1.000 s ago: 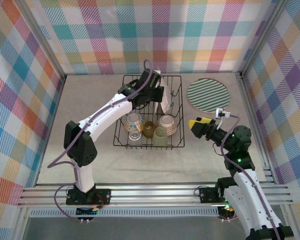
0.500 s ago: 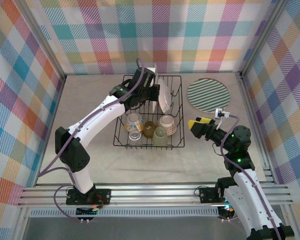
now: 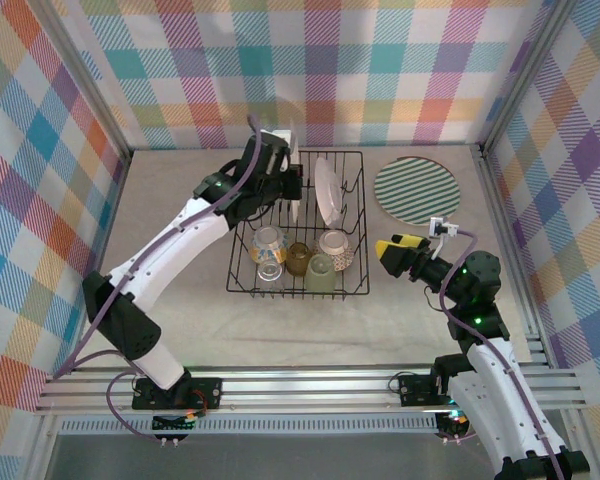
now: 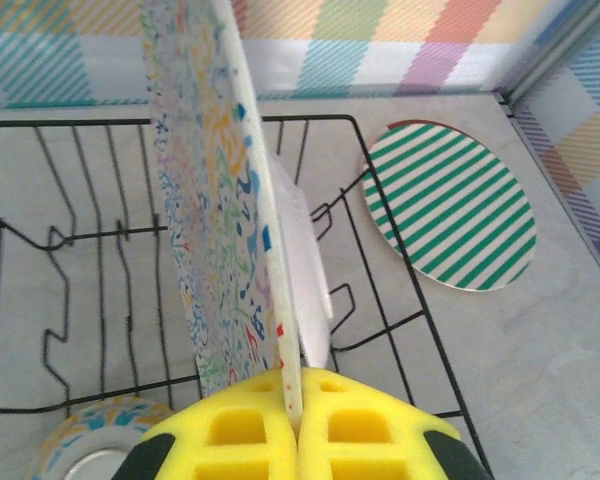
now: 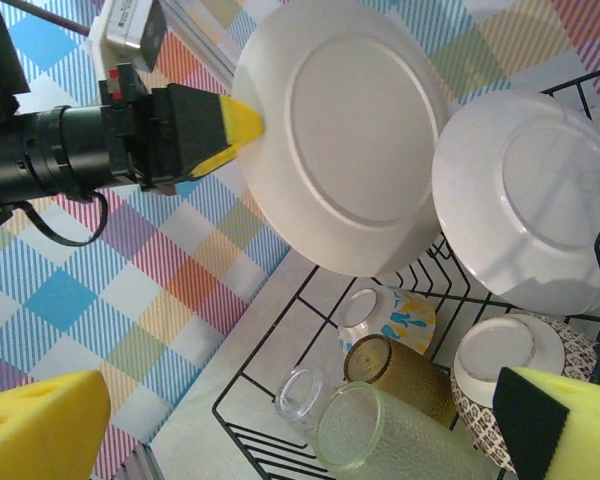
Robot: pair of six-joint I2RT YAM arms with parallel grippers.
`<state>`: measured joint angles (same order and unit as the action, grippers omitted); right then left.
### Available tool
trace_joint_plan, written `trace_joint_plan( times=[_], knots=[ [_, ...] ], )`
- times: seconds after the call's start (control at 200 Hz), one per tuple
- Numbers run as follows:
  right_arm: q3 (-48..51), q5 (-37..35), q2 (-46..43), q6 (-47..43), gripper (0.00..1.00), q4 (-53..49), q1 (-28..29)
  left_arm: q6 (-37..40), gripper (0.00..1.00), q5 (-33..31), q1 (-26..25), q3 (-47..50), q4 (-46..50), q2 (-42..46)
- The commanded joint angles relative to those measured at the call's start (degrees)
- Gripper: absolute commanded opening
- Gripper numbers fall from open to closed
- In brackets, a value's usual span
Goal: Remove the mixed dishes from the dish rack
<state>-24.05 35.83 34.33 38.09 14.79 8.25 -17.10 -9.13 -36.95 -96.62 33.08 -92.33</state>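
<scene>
Mid-table: dish rack [image 3: 300,293], w/ white plate [image 3: 326,192] upright in dividers. Above its far-left side, L gripper [image 4: 298,410] clamps speckled plate [image 5: 345,135] by rim. Striped plate [image 3: 414,190] flat on table, right of rack. Cups [image 3: 322,272] and bowls [image 3: 334,245] at rack's near end. R gripper [image 3: 392,250] agape, empty, just right of rack.

A robotics lab cell is suggested by the silver aluminium-profile frame [image 3: 310,385] (bolted rails) and pastel checked cloth walls [image 3: 380,70].
</scene>
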Motion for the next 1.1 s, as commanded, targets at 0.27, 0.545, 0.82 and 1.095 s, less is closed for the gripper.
trace_joint_plan(
  times=[0.27,0.545,0.82,1.095],
  knots=[
    [-0.90,-1.29,-0.75,-2.59,0.99,-1.97,0.45,4.40,0.00,-1.36,1.88,4.59,-3.95,12.97],
    [-3.72,-0.22,0.46,-1.25,0.99,-7.18,0.45,14.41,0.00,11.15,1.88,13.08,-10.67,22.63],
    [-15.58,-3.96,7.07,1.31,0.99,-31.03,0.19,22.12,0.00,14.64,-0.52,19.33,-11.78,28.34],
    [-23.30,1.69,7.38,6.57,0.99,-36.42,-0.78,37.71,0.00,-5.00,-14.09,22.76,-11.43,28.68]
  ],
)
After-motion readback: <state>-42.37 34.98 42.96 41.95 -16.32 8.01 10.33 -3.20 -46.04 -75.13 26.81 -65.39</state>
